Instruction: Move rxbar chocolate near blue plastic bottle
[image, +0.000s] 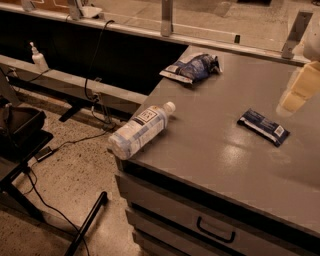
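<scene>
Labels first: the blue plastic bottle (142, 129) has a white label with dark print, but I can't read any of it. The rxbar chocolate (263, 126) is a dark blue wrapper with a white patch at one end, and its text isn't legible either. The bar lies flat on the gray table (210, 155), well apart from the bottle, which is on its side at the table's left edge. My gripper (296, 95) hangs at the right edge of the view, just up and right of the bar and not touching it. I can't tell whether it's spread or pinched together.
</scene>
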